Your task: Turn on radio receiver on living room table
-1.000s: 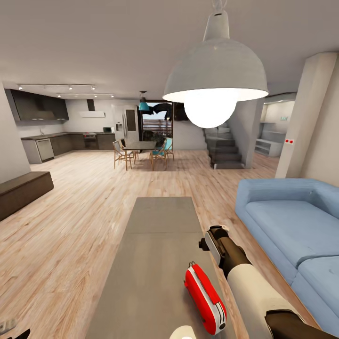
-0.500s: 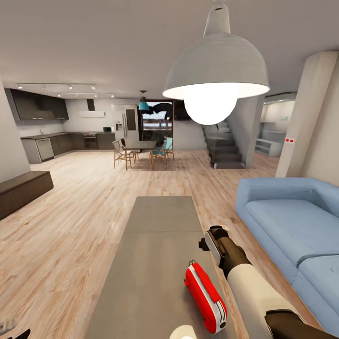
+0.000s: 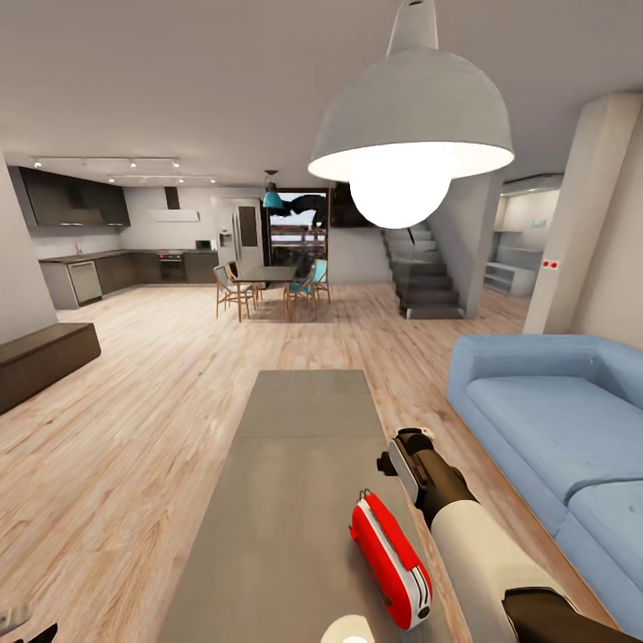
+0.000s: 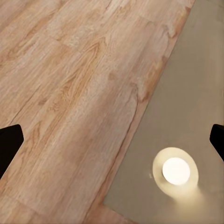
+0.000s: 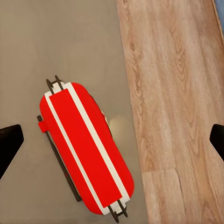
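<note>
Hovering above the radio receiver (image 5: 86,147), the right gripper (image 5: 112,140) has its two dark fingertips (image 5: 9,144) far apart at the edges of the right wrist view, and nothing is between them. The radio is directly below this gripper but not touched by it. In the head view the right arm (image 3: 473,536) reaches forward just beside the radio (image 3: 389,558), on its sofa side.

The radio stands on the near part of the grey table (image 3: 295,500), close to the table edge that faces the blue sofa (image 3: 545,429). From the radio, the wood floor (image 5: 172,93) begins just past that edge.

The left gripper (image 4: 112,144) is spread open too, its fingertips (image 4: 9,147) apart over the other edge of the table (image 4: 186,93), where a round lamp reflection (image 4: 176,171) shines.

I judge the approach as done: the robot is in the living room at the table. What remains is to lower the gripper and press the switch, which I cannot locate here.
</note>
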Robot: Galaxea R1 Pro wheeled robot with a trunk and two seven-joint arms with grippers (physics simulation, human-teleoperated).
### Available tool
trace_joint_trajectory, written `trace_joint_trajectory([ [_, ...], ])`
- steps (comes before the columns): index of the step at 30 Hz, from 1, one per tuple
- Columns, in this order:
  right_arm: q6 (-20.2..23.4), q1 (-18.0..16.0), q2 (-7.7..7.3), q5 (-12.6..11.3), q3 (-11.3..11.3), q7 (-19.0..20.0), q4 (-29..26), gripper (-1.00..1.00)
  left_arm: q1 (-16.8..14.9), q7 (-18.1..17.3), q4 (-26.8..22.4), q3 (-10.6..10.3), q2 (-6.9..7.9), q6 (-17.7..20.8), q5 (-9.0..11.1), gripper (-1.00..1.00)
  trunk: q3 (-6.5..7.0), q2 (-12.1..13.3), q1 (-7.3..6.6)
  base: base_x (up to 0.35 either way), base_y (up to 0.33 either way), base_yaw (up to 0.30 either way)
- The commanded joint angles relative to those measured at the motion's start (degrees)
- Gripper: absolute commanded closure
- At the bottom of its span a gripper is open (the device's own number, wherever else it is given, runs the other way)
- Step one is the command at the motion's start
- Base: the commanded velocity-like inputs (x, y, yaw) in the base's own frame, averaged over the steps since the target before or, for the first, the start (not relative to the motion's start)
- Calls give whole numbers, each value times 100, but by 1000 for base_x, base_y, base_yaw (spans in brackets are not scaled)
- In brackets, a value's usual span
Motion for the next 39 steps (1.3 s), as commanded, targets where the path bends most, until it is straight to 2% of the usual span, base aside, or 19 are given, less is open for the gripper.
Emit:
trace_joint_trajectory([
  [1, 0, 0, 0, 1, 0, 0, 0, -100, 0, 0, 2, 1, 0, 0, -1, -100, -18, -42, 23, 0, 0, 0],
  [3, 0, 0, 0, 1, -1, 0, 0, -100, 0, 0, 1, 1, 2, 0, 0, -100, -54, -122, 67, 0, 0, 0],
  [13, 4, 0, 0, 1, 6, 0, 0, -100, 0, 0, 2, 1, -4, 0, -1, -100, -54, -122, 67, 0, 0, 0],
  [39, 9, 0, 0, 1, 8, 0, 6, -100, 0, 0, -2, 1, 4, 0, -4, -100, -521, -1165, 638, 0, 0, 0],
])
